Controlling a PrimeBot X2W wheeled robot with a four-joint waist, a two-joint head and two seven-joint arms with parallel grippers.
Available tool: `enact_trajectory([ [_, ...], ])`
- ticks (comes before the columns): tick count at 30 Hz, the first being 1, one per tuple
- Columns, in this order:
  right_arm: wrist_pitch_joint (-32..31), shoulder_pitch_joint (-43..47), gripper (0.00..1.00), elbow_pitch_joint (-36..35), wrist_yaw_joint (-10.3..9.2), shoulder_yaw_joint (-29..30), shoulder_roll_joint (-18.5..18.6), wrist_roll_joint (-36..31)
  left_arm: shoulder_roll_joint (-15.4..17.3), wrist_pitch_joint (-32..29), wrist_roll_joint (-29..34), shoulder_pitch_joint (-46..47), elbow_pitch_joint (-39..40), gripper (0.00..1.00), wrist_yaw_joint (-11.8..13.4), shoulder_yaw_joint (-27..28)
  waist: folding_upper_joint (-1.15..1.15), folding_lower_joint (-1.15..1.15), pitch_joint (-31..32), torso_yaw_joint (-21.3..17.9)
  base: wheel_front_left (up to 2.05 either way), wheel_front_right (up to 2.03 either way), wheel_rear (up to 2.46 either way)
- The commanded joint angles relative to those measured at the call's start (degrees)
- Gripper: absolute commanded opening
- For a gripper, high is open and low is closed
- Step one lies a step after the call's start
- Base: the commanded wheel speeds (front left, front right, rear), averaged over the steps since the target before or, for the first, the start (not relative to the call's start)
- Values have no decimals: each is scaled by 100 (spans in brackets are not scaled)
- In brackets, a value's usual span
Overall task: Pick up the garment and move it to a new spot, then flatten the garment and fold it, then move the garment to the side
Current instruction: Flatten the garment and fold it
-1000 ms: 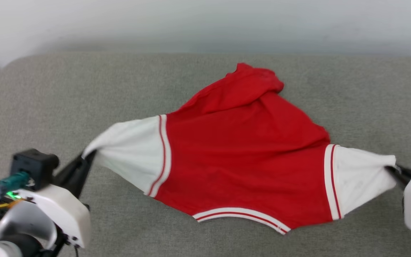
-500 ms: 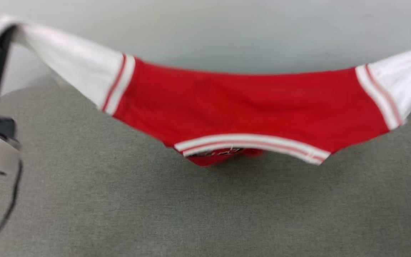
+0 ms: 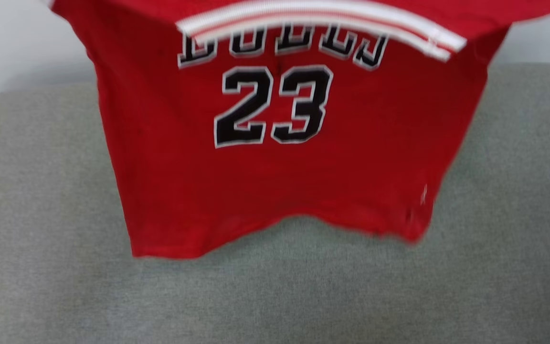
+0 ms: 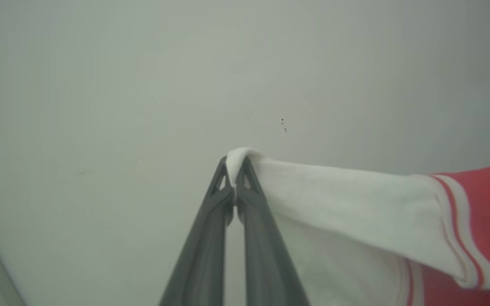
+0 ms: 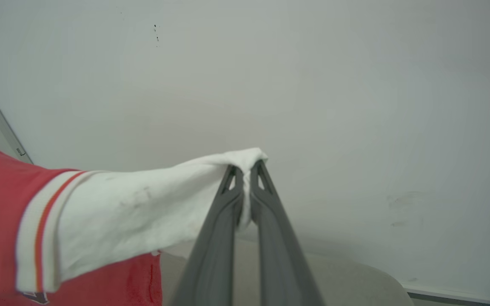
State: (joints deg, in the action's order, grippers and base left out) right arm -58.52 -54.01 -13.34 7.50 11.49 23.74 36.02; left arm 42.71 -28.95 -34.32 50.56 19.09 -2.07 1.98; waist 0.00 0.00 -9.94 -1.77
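Garment (image 3: 275,181) is held aloft, stretched wide | its outer ends are clamped by left gripper (image 4: 234,170) and right gripper (image 5: 245,170) | step judged: relocation | next: level, taut lowering is required.

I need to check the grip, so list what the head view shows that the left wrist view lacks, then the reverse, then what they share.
Head view: the front of the garment, hanging with its black lettering, the number 23 and its loose bottom hem in front of the grey cushion.
Left wrist view: the left claw, shut on the tip of the white sleeve.
Both: the garment's red cloth, its red-and-white striped trim and the pale wall behind.
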Motion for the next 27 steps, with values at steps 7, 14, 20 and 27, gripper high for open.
enact_trajectory([
  [7, 705, -1077, 0, 609, -3, -480, 94, -452, 42, 295, 270, 1356, -972, 0, -160, -275, 0, 0, -1075, -250, 0, 0, 0],
  [14, 1768, -2246, 0, 1514, -3, -1018, 318, -1266, -303, 822, 650, 3280, -2297, 0, -247, -718, 0, 0, -2100, -289, 0, 0, 0],
  [20, 2727, -3214, 0, 2509, -5, -970, -1, -1743, -605, 1495, 1051, 4717, -3456, 0, -324, -1111, 0, 0, -2711, -248, 0, 0, 0],
  [27, 3643, -3752, 0, 3555, -4, -693, -524, -1853, -900, 2198, 1153, 5192, -4329, 0, -369, -1270, 0, 0, -3007, -133, 0, 0, 0],
])
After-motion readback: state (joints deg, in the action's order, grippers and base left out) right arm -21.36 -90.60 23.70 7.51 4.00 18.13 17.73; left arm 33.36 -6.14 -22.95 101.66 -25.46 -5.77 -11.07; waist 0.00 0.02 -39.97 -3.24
